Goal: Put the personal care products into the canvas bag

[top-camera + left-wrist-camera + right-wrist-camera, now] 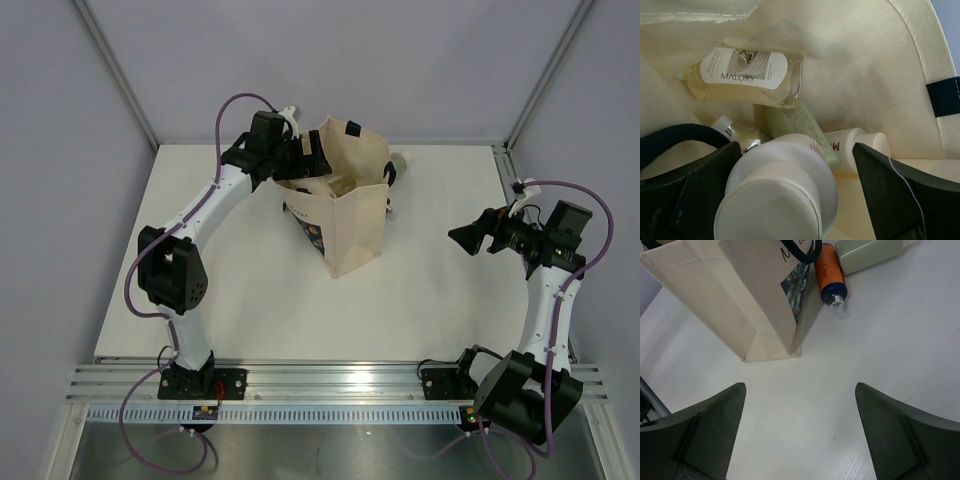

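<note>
The canvas bag (350, 215) stands upright at the back middle of the table. My left gripper (300, 155) hangs over its mouth, open. A white-capped bottle (780, 190) sits between its fingers, touching the left one, with a gap to the right one. Below it in the bag (865, 65) lie a clear amber-filled labelled bottle (745, 75), a sage-green bottle (805, 127), a short beige one (855, 142) and a shiny silver one (740, 135). My right gripper (800, 390) is open and empty, over bare table to the bag's right.
Behind the bag (740, 295), on the table (865, 340), lie an orange bottle with a dark band (829, 272) and a pale sage-green bottle (870, 252). Grey walls close the table's sides and back.
</note>
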Robot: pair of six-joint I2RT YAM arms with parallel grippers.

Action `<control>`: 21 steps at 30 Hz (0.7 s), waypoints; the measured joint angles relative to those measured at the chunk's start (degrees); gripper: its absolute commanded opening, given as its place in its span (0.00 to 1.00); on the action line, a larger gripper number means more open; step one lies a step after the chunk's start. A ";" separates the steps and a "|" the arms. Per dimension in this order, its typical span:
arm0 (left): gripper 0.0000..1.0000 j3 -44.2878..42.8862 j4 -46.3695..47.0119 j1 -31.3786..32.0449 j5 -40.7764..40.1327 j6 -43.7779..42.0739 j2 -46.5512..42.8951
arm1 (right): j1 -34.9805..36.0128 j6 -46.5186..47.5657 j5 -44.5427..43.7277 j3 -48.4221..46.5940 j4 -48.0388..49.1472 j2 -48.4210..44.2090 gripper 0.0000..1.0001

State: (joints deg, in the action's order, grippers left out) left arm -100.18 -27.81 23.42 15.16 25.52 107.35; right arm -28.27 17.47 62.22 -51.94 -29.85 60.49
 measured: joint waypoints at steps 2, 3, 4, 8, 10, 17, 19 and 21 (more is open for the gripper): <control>0.99 -0.24 -1.07 0.00 -0.50 -1.42 -0.55 | -0.02 0.66 0.33 0.00 -0.04 0.22 0.99; 0.99 -0.35 -1.66 0.00 -0.70 -2.23 -0.98 | -0.02 0.94 0.61 0.00 -0.07 0.37 1.00; 0.99 -0.50 -2.51 0.02 -0.98 -3.17 -1.60 | -0.02 1.25 1.01 0.00 -0.20 0.59 0.99; 0.99 -1.49 -4.44 0.02 -2.23 -6.45 -4.17 | 0.46 2.99 1.95 -0.57 -2.75 2.54 1.00; 0.99 -2.78 -5.97 -0.04 -2.71 -7.91 -5.11 | 1.46 3.74 1.75 -1.49 -4.31 4.22 1.00; 0.99 -9.25 -8.26 -0.07 -2.99 -11.21 -5.31 | 8.28 5.90 -1.55 -4.92 -7.78 7.87 1.00; 0.99 -9.90 -8.70 -0.07 -2.99 -11.67 -5.25 | 9.35 6.49 -2.54 -5.95 -8.63 8.79 1.00; 0.99 -10.43 -9.03 -0.07 -3.04 -12.07 -5.16 | 10.21 6.99 -3.65 -7.10 -9.27 10.14 1.00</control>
State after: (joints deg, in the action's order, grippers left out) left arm -110.61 -36.84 23.35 12.12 13.45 102.19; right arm -18.06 24.47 58.57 -59.05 -39.11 70.63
